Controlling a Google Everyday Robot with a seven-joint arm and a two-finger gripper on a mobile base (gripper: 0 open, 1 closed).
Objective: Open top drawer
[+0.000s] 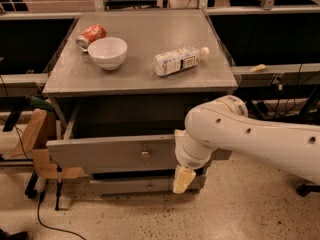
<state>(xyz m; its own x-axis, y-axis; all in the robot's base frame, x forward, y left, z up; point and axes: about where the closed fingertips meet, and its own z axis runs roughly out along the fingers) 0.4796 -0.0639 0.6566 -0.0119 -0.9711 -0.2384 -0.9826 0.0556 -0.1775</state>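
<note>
The top drawer (105, 152) stands pulled out from the grey cabinet, its wide flat front carrying a small metal knob (145, 154) at centre. A dark gap shows behind the front panel. My gripper (182, 180) hangs down from the white arm in front of the drawer's right part, below and to the right of the knob, apart from it. It holds nothing.
On the cabinet top (140, 74) lie a white bowl (107, 52), a tipped red can (90, 36) and a plastic bottle (179, 60) on its side. A narrower lower drawer front (135, 185) shows beneath. A wooden piece (36, 139) and cables sit at the left.
</note>
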